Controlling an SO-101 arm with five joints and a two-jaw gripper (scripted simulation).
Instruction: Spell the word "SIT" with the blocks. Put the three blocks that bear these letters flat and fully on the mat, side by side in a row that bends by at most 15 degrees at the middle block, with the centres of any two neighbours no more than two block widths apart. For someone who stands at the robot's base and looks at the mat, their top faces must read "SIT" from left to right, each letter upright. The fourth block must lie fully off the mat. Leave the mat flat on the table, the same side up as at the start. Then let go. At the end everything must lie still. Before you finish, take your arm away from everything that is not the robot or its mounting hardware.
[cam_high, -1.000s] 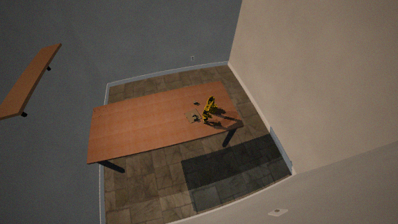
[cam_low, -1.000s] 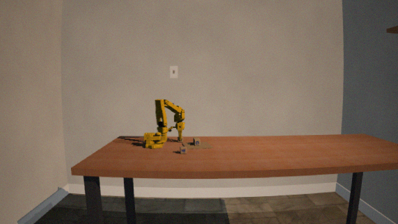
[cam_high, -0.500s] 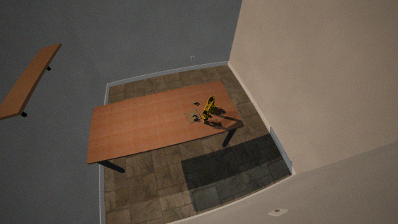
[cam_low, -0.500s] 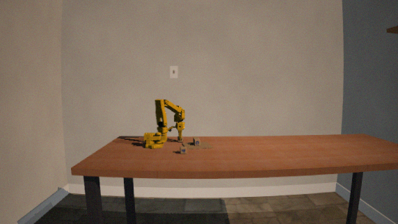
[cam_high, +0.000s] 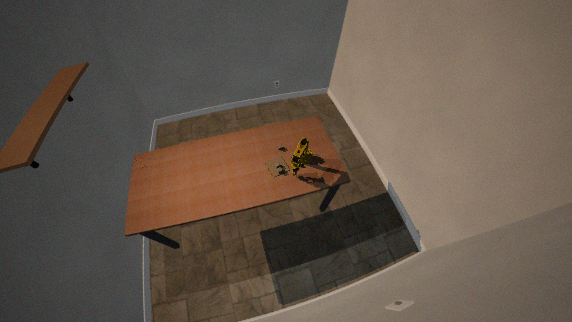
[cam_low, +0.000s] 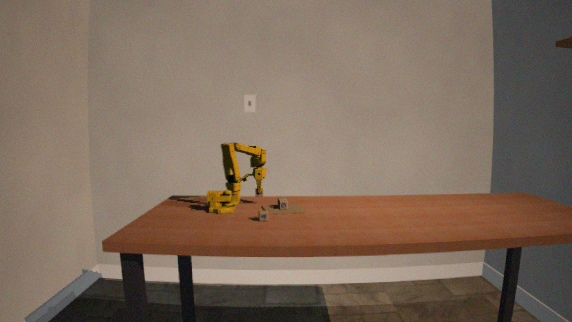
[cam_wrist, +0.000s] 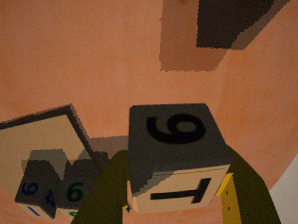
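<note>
In the wrist view my gripper (cam_wrist: 176, 183) is shut on a block (cam_wrist: 174, 156). The block's pale face toward the camera bears a "T", and a dark face beside it bears a mark like a "9". It hangs a little above the wooden table; its shadow lies further out. The tan mat (cam_wrist: 40, 143) lies at the left, with dark blocks (cam_wrist: 49, 189) on its near part; they bear a blue and a green mark like a "9". In the exterior view the arm (cam_low: 235, 175) holds the gripper (cam_low: 259, 191) just left of the mat (cam_low: 289, 208). Two blocks stand on the mat and another (cam_low: 263, 215) lies off it.
The arm's base (cam_low: 220, 201) sits near the table's left end. In the top view a small block (cam_high: 283, 148) lies on the table beyond the mat (cam_high: 281, 165), near the arm (cam_high: 301, 154). The table edge runs close behind the base.
</note>
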